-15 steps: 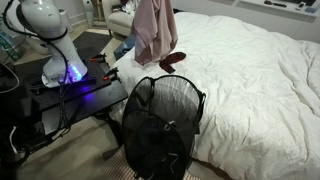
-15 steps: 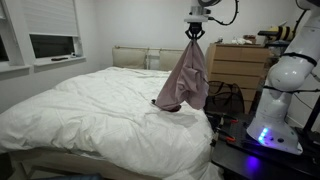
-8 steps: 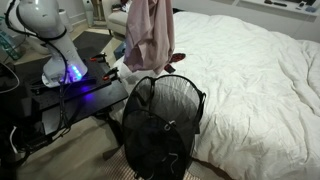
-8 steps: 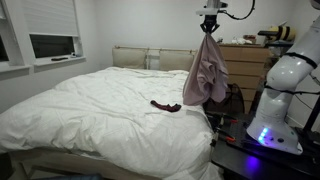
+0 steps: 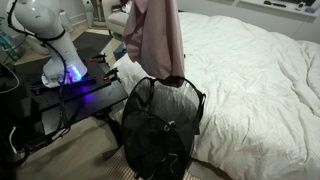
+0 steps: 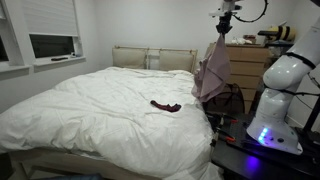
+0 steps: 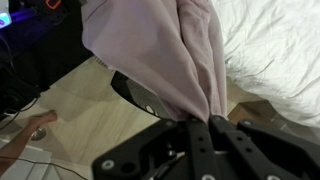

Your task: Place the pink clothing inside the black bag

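Note:
The pink clothing (image 5: 155, 38) hangs long and limp from my gripper (image 6: 222, 17), which is shut on its top end. In an exterior view its lower end hangs just above the rim of the black mesh bag (image 5: 160, 125) beside the bed. It also shows in an exterior view (image 6: 213, 70) and in the wrist view (image 7: 170, 55), where it falls away from the gripper (image 7: 195, 122) over the bag's rim (image 7: 140, 100). The bag (image 6: 228, 100) is partly hidden behind the cloth.
A white bed (image 5: 250, 70) fills most of the scene, with a small dark red item (image 6: 166, 105) lying on it. The robot base (image 5: 50, 40) stands on a black table (image 5: 70, 100). A wooden dresser (image 6: 245, 65) stands behind.
My gripper has carried the pink clothing sideways off the bed until it hangs over the black bag. The dark red item stays on the bed.

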